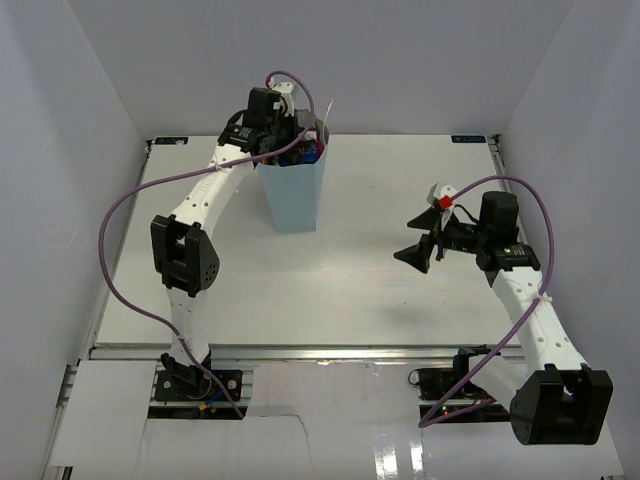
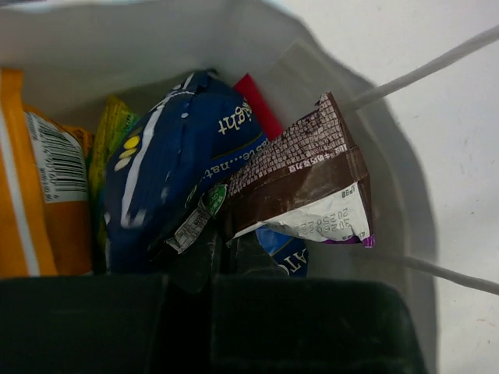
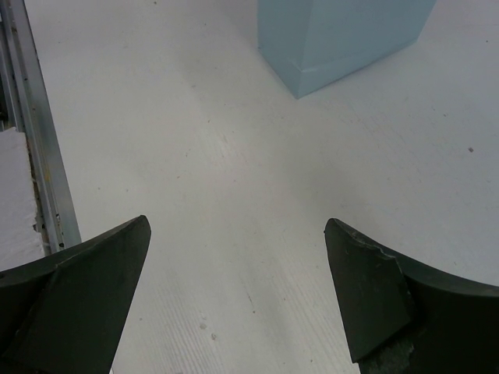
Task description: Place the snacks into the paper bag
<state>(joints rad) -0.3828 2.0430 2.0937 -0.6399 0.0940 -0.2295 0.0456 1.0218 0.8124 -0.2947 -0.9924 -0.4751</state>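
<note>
now, the paper bag stands loaded, far side of the table.
left gripper hangs at its mouth, grip hard to tell; blue pouch, dark brown bar and orange chip bag lie inside. right gripper gapes wide, well apart.

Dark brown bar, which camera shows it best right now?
The left wrist view: the dark brown bar lies close up inside the paper bag, against the blue pouch. The top external view shows only colored scraps at the bag's mouth; the right wrist view shows just its outer wall, no bar.
</note>
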